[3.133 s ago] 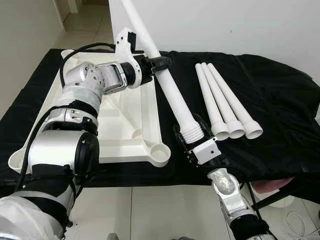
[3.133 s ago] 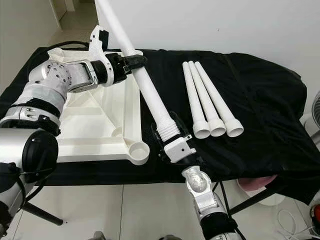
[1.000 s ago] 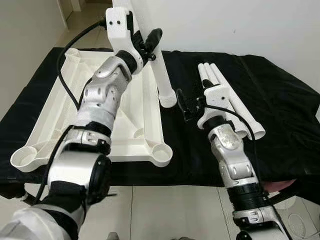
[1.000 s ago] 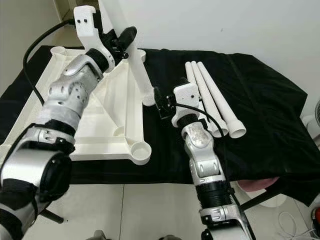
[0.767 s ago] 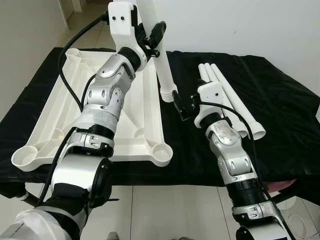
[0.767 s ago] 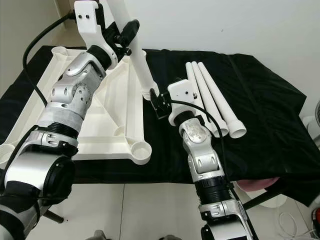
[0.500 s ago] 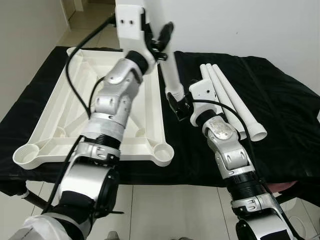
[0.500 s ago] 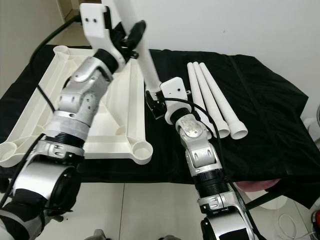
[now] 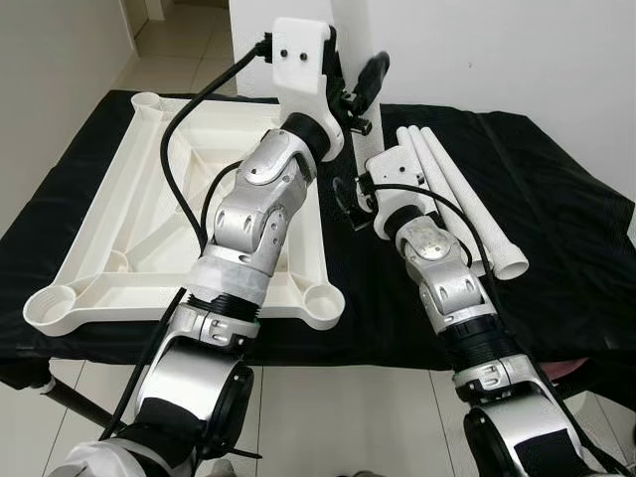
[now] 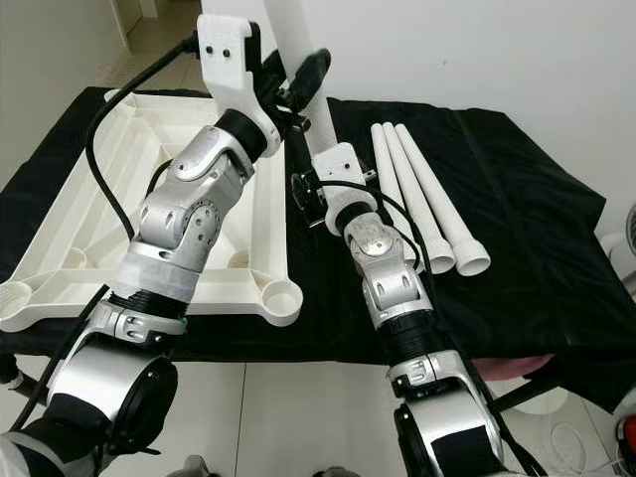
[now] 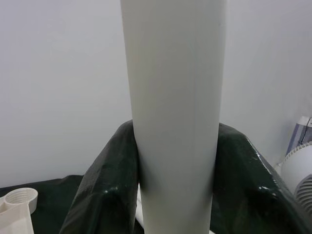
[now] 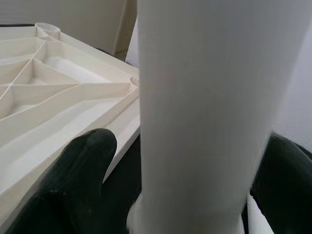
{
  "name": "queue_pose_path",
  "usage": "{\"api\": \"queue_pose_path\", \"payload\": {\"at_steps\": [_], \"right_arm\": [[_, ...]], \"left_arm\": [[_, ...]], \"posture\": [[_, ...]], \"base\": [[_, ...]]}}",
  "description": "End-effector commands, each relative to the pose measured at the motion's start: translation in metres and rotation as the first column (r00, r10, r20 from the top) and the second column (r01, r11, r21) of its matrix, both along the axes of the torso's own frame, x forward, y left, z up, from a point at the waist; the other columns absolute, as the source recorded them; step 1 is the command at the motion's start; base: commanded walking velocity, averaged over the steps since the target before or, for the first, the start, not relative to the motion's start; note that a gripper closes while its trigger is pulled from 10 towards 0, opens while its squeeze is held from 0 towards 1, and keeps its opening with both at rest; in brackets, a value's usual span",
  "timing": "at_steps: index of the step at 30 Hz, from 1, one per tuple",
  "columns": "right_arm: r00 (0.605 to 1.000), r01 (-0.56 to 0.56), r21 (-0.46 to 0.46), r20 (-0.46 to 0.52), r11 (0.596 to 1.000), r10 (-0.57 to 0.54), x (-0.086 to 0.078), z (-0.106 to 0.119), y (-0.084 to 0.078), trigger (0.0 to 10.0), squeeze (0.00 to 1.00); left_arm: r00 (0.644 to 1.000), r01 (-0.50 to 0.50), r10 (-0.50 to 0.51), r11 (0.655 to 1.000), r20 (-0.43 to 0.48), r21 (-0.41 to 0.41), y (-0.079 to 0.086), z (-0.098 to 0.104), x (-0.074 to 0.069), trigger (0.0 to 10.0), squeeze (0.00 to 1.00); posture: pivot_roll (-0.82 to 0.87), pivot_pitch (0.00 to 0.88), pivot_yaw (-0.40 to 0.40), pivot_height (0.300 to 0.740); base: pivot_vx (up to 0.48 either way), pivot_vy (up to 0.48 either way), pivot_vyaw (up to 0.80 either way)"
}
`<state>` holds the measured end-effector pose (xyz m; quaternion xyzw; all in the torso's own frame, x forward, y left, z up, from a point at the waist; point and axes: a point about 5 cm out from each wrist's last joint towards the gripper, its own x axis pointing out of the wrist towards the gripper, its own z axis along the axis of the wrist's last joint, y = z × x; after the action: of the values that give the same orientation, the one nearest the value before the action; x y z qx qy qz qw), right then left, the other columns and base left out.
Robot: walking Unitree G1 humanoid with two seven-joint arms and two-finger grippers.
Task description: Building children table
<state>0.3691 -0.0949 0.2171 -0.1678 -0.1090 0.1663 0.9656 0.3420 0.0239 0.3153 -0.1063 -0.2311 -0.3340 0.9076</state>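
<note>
The tabletop frame [image 9: 119, 214] is cream-white plastic, lying on a plain black cloth [image 9: 556, 229]. The legs [image 9: 452, 194] are white, as is the held leg [image 10: 298, 50]. Both arms are silver, with black fingers [image 9: 370, 75] and white wrist housings [image 9: 298, 55].

Both arms raised; left claw [image 9: 360, 87] clamped, right claw [image 9: 348, 202] open around the leg below.

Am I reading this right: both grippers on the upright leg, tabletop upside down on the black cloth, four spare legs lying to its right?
Not quite: three spare legs lie there, not four, as the left eye view shows. Only the left gripper holds the upright leg; the right gripper is open around it. The rest holds: the tabletop lies upside down on the black cloth.
</note>
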Motion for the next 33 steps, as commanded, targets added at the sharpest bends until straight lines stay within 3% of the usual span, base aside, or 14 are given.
{"api": "queue_pose_path", "payload": {"at_steps": [1,16,17,18,19,21,23,24,33], "right_arm": [[1.0,0.006,-0.006,0.016,1.0,-0.005,0.0021,0.0025,0.0008,10.0,0.0],[0.999,0.005,-0.012,0.052,1.0,-0.005,0.0053,0.0098,0.0025,10.0,0.0],[0.999,0.003,-0.008,0.05,1.0,-0.003,0.0059,0.0095,0.0025,4.9,0.0],[0.999,0.003,-0.008,0.05,1.0,-0.003,0.0059,0.0095,0.0025,4.9,0.0],[0.999,-0.003,-0.012,0.05,1.0,0.004,0.0056,0.0084,0.0035,6.2,0.0],[0.999,-0.003,-0.012,0.05,1.0,0.004,0.0056,0.0084,0.0035,6.2,0.0],[0.999,-0.013,-0.014,0.048,1.0,0.013,0.0056,0.0069,0.0051,3.3,0.0],[0.999,-0.012,-0.009,0.043,1.0,0.012,0.0057,0.0062,0.0051,0.1,0.0],[1.0,0.006,0.004,0.026,1.0,-0.006,0.0074,0.0025,0.0035,0.0,0.0]], "left_arm": [[1.0,0.0,0.0,1.0,0.003,0.006,-0.0035,0.0013,-0.0035,10.0,0.0],[1.0,0.001,-0.001,1.0,-0.002,0.004,-0.0053,0.0013,-0.007,10.0,0.0],[1.0,0.001,-0.001,1.0,-0.003,0.004,-0.0056,0.0015,-0.0076,10.0,0.0],[1.0,0.001,-0.001,1.0,-0.003,0.004,-0.0056,0.0015,-0.0076,10.0,0.0],[1.0,0.002,-0.002,1.0,-0.003,0.002,-0.0063,0.0018,-0.0082,10.0,0.0],[1.0,0.002,-0.002,1.0,-0.003,0.002,-0.0063,0.0018,-0.0082,10.0,0.0],[1.0,0.007,-0.007,1.0,-0.002,0.002,-0.0078,0.002,-0.0099,10.0,0.0],[1.0,0.01,-0.01,1.0,-0.002,0.002,-0.0086,0.002,-0.0106,10.0,0.0],[1.0,0.007,-0.007,1.0,0.004,0.01,-0.009,0.0039,-0.0116,10.0,0.0]], "posture": [[-0.03,0.0,-0.051,0.74],[-0.03,0.0,-0.056,0.74],[-0.03,0.0,-0.058,0.74],[-0.03,0.0,-0.058,0.74],[-0.03,0.0,-0.058,0.74],[-0.03,0.0,-0.058,0.74],[-0.03,0.0,-0.058,0.74],[-0.03,0.0,-0.058,0.74],[-0.03,0.0,-0.054,0.74]], "base": [[0.0,0.0,0.0],[0.0,0.0,0.0],[0.0,0.0,0.0],[0.0,0.0,0.0],[0.0,0.0,0.0],[0.0,0.0,0.0],[0.0,0.0,0.0],[0.0,0.0,0.0],[0.0,0.0,0.0]]}}
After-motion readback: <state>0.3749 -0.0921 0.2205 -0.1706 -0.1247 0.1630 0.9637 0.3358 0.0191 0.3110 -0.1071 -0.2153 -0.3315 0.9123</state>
